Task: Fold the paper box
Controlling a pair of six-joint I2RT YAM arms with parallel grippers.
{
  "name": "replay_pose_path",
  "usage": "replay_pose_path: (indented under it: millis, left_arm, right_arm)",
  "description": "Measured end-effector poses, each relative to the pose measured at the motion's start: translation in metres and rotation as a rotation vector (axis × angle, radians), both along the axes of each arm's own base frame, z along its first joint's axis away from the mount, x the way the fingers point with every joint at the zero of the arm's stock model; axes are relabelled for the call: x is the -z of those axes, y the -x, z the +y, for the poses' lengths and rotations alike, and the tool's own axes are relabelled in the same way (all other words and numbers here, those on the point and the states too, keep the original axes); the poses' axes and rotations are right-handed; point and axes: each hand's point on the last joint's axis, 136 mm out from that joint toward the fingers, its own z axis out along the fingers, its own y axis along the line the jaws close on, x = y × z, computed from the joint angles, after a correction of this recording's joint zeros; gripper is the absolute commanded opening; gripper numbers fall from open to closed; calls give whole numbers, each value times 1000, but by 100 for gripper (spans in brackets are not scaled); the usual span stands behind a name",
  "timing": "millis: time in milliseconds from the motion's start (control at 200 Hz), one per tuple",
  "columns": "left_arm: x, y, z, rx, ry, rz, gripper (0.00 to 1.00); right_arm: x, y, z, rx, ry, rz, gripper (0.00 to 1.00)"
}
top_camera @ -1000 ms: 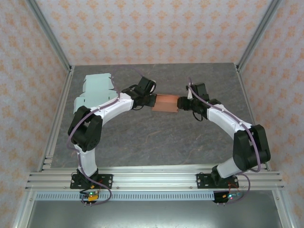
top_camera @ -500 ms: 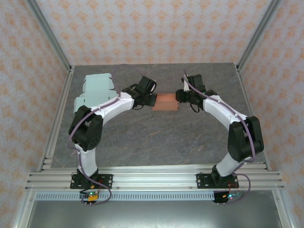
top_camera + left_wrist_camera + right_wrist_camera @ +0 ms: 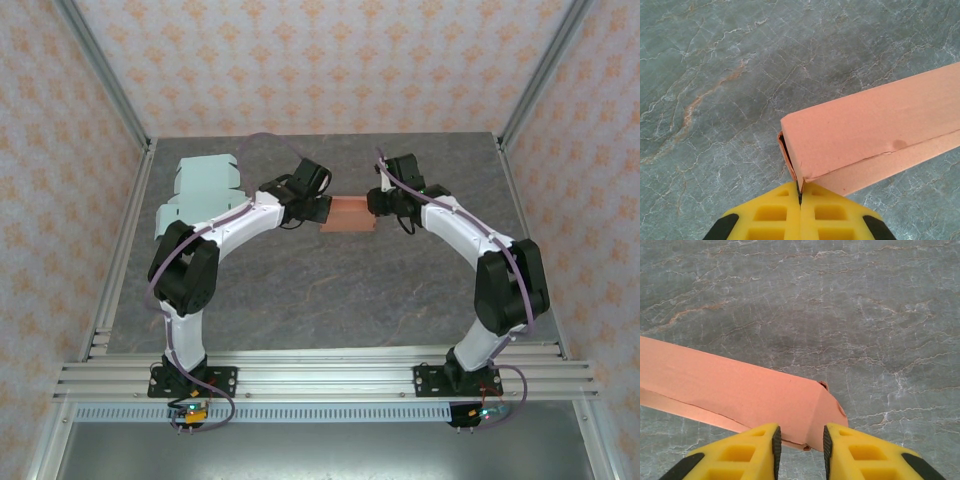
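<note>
The orange paper box [image 3: 350, 214] is held just above the grey table at mid-depth, between the two arms. My left gripper [image 3: 322, 210] is shut on its left end. In the left wrist view the yellow fingertips [image 3: 800, 192] pinch a thin edge at the box's [image 3: 870, 130] near corner. My right gripper [image 3: 378, 203] is at the box's right end. In the right wrist view its jaws [image 3: 800, 440] stand partly apart over the sloped end flap of the box [image 3: 740, 385], and the pads do not press on it.
A pale green flat box blank [image 3: 200, 190] lies at the far left of the table, behind my left arm. Metal frame posts and patterned walls close in the table on three sides. Bare marbled table surface lies in front of the box.
My right arm has swung its wrist toward the far side of the table and narrowed its jaws at the box's right end. The left gripper and the box have stayed in place.
</note>
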Motion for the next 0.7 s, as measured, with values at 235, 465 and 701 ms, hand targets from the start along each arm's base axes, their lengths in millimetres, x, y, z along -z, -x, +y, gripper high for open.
replay_pose_path:
  millis: [235, 465, 701]
  left_arm:
    - [0, -1, 0, 0, -3, 5, 5]
    - [0, 0, 0, 0, -7, 11, 5]
    - [0, 0, 0, 1, -8, 14, 5]
  right_arm:
    - [2, 2, -6, -17, 32, -10, 44]
    - [4, 13, -18, -51, 12, -15, 43]
    - [2, 4, -16, -77, 13, -51, 39]
